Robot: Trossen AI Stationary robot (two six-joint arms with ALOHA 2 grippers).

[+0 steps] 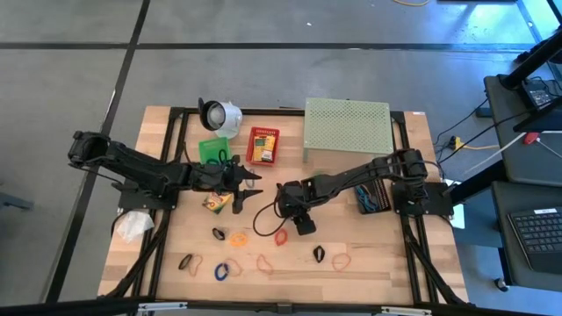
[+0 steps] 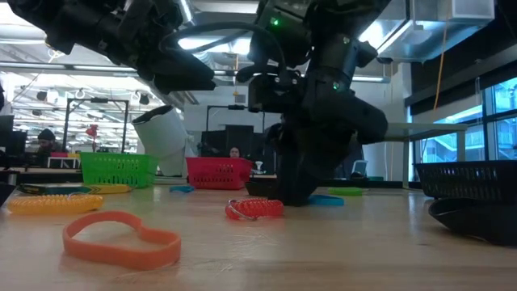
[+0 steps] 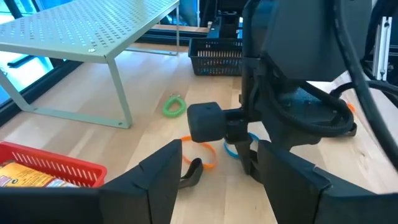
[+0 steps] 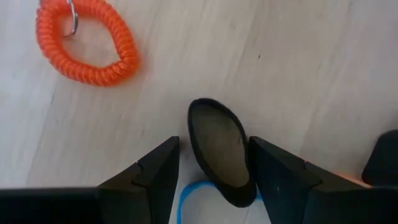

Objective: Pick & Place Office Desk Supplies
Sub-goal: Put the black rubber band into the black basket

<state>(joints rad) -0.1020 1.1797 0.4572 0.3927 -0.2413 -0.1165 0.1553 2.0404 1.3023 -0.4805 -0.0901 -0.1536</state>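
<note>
My right gripper (image 4: 212, 148) points steeply down at mid-table (image 1: 285, 204), open, with one finger on each side of a black band loop (image 4: 221, 155) lying flat on the wood. A blue band (image 4: 189, 196) lies partly under that loop, and an orange coil band (image 4: 87, 40) lies close by. Left of it, my left gripper (image 1: 248, 182) hovers open and empty (image 3: 217, 186), facing the right arm. A yellow-and-green crayon box (image 1: 215, 202) lies under the left arm, and another sits in the red basket (image 1: 262, 145). Several more bands (image 1: 239, 237) are spread along the near side.
At the back of the table stand a green basket (image 1: 212, 149), a white round object (image 1: 219, 114) and the pale green perforated shelf (image 1: 347, 127). A black basket (image 1: 373, 197) sits under the right arm. A green coil (image 3: 174, 106) lies near the shelf leg.
</note>
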